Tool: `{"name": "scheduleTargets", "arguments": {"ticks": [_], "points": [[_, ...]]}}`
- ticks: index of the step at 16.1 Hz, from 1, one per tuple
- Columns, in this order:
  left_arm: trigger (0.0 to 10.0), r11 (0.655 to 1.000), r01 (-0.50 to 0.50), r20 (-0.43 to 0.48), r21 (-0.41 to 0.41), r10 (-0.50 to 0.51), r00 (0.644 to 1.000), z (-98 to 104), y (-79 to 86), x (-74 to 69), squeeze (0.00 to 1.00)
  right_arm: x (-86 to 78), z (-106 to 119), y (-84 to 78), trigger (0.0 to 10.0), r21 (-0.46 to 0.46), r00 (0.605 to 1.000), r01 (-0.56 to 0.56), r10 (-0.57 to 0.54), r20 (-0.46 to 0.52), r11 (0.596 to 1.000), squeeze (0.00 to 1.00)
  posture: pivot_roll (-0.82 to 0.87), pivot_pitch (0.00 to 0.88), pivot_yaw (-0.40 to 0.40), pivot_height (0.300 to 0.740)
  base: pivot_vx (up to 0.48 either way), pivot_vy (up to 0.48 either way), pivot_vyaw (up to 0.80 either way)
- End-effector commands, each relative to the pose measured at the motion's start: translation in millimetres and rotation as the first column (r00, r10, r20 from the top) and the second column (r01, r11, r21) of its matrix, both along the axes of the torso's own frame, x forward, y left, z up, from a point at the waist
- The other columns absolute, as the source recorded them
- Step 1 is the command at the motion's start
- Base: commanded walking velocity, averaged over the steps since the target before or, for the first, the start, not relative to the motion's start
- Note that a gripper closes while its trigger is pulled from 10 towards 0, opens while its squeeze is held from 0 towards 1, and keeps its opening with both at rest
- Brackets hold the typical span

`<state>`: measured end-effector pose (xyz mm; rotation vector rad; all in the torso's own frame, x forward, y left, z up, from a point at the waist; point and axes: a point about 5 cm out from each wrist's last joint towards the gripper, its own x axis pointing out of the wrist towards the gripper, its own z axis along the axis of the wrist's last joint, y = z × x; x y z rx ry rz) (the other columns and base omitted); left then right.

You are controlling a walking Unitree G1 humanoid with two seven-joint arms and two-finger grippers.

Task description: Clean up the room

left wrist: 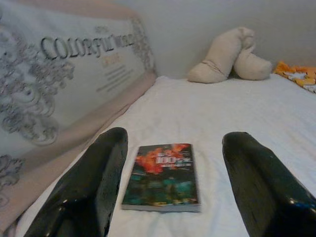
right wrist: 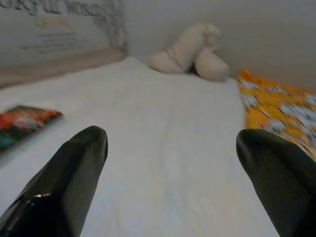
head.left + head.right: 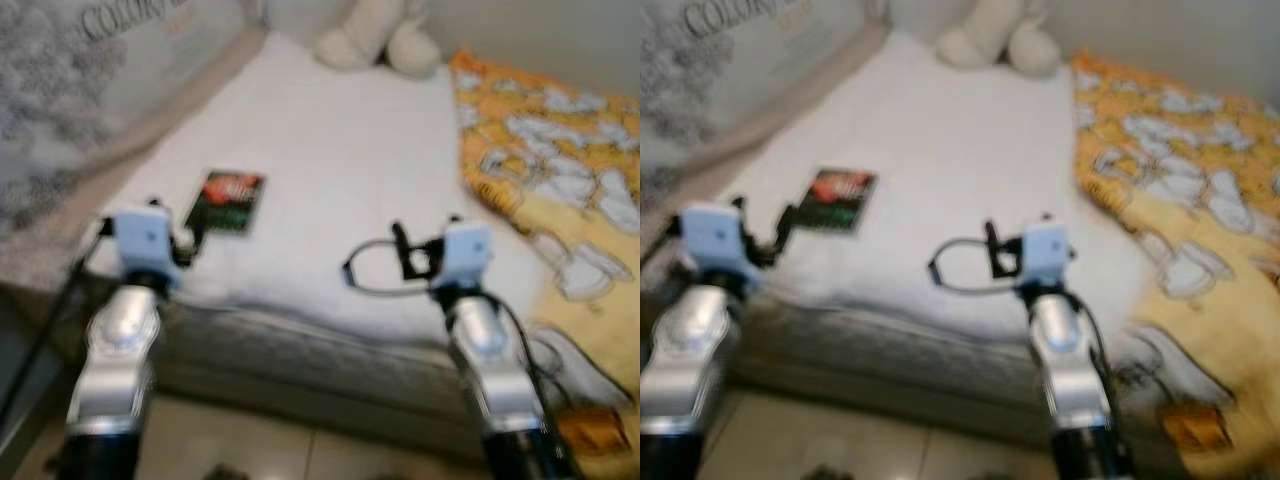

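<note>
You had two silver arms with pale blue wrist blocks, looping black cables, and glossy black fingers (image 1: pixel 89 192).

A bed (image 3: pixel 330 150) with a white sheet stands against a pale wall (image 1: pixel 207 24), above a light tiled floor (image 3: pixel 260 445).

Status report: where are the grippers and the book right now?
Left gripper open, lined up on the book. Right gripper open over bare white sheet. Book flat on the bed, nothing touching it. Path clear.
</note>
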<state>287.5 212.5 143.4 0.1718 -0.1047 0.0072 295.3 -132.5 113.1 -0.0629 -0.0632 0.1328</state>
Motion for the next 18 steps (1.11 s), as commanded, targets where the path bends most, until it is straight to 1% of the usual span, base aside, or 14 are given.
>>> {"name": "scheduleTargets", "arguments": {"ticks": [1, 2, 5, 8, 10, 12, 13, 14, 18], "points": [[10.0, 0.999, 0.047, -0.028, -0.024, -0.048, 0.998, -4, -15.0, 6.1, 0.0, -2.1, -8, -9.5, 10.0, -0.038, 0.999, 0.022, -0.023, -0.031, 0.999, 0.17, -0.09, 0.021, -0.027, 0.74, 0.0, -0.45, -0.8], [10.0, 0.999, 0.045, -0.032, -0.028, -0.046, 0.998, -5, -16.5, 6.8, 0.0, -1.2, -8, -7.0, 10.0, -0.044, 0.999, 0.003, -0.005, -0.033, 0.999, 0.17, -0.09, 0.022, -0.027, 0.74, 0.0, -0.446, -0.8], [10.0, 0.998, 0.04, -0.048, -0.046, -0.042, 0.998, -11, -25.5, 7.6, 0.0, 3.8, -4, -1.2, 10.0, -0.024, 1.0, -0.025, 0.025, -0.012, 0.999, 0.16, -0.09, 0.025, -0.026, 0.74, 0.0, -0.437, 0.0], [10.0, 0.998, -0.002, -0.063, -0.069, -0.003, 0.998, -15, -26.2, 10.9, 0.0, 5.4, -2, 2.4, 10.0, -0.021, 0.999, -0.045, 0.045, -0.009, 0.999, 0.16, -0.1, 0.025, -0.028, 0.74, 0.0, -0.43, 0.0], [10.0, 0.996, -0.05, -0.081, -0.077, 0.044, 0.996, -18, -23.5, 13.2, 0.0, 5.6, -3, 3.5, 10.0, -0.016, 0.998, -0.058, 0.058, -0.018, 0.998, 0.15, -0.1, 0.024, -0.028, 0.74, 0.0, -0.424, 0.0], [10.0, 0.997, -0.057, -0.082, -0.052, 0.053, 0.995, -18, -24.4, 13.8, 0.0, 5.5, -5, 4.8, 10.0, -0.021, 0.997, -0.068, 0.068, -0.027, 0.997, 0.17, -0.1, 0.024, -0.028, 0.74, 0.0, -0.424, 0.0], [10.0, 0.998, -0.051, -0.081, -0.042, 0.047, 0.996, -18, -25.7, 13.9, 0.0, 5.6, -5, 4.5, 10.0, -0.018, 0.997, -0.066, 0.065, -0.027, 0.998, 0.18, -0.11, 0.024, -0.026, 0.74, 0.0, -0.424, 0.6], [10.0, 0.998, -0.047, -0.083, -0.036, 0.044, 0.996, -19, -26.7, 14.4, 0.0, 6.0, -6, 2.3, 10.0, -0.023, 0.998, -0.054, 0.053, -0.031, 0.998, 0.18, -0.1, 0.023, -0.025, 0.74, 0.0, -0.424, 0.41], [10.0, 0.999, -0.044, -0.085, -0.024, 0.042, 0.996, -17, -25.0, 14.7, 0.0, 6.2, -7, -0.6, 10.0, -0.011, 0.999, -0.041, 0.041, -0.029, 0.999, 0.16, -0.1, 0.021, -0.024, 0.74, 0.0, -0.424, 0.0]]}}
